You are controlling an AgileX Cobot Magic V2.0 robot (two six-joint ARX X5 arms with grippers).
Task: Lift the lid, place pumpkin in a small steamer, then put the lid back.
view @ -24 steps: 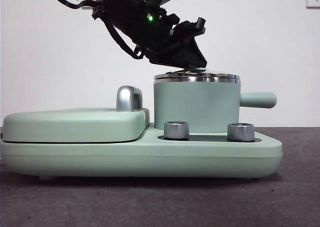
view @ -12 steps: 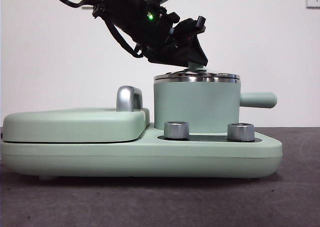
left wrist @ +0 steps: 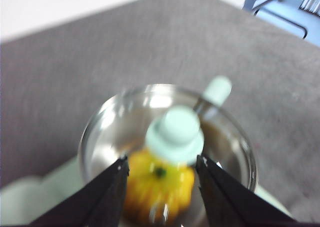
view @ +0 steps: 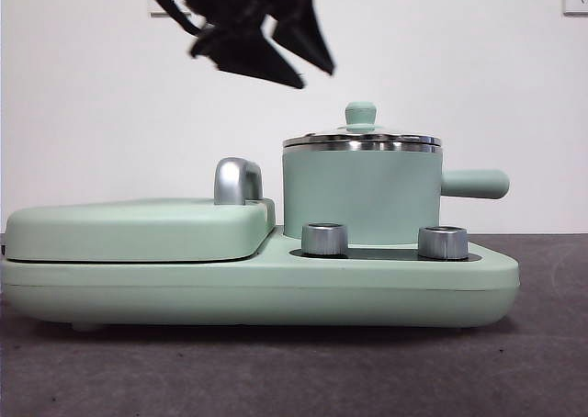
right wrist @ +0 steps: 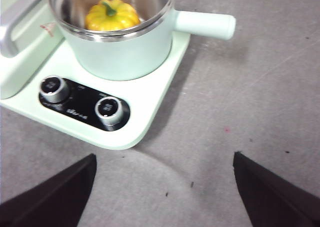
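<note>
The lid (view: 361,142) sits flat on the small steamer (view: 361,192), and its mint-green knob (view: 360,116) stands free. My left gripper (view: 312,75) hangs open above and to the left of the knob, touching nothing. In the left wrist view the open left gripper (left wrist: 161,161) frames the knob (left wrist: 175,134). The pumpkin (left wrist: 150,187) shows blurred through the glass inside the pot. In the right wrist view the pumpkin (right wrist: 111,16) lies inside the steamer (right wrist: 125,52). My right gripper (right wrist: 162,172) is wide open and empty, back from the appliance.
The steamer stands on a mint-green base (view: 276,288) with two steel dials (view: 323,238) in front. The flat griddle cover (view: 138,229) with a chrome handle (view: 237,180) fills the left side. The steamer's side handle (view: 473,184) sticks out to the right. The table is grey.
My left gripper has let go of the lid's knob and risen up and to the left. The lid stays resting on the steamer.
</note>
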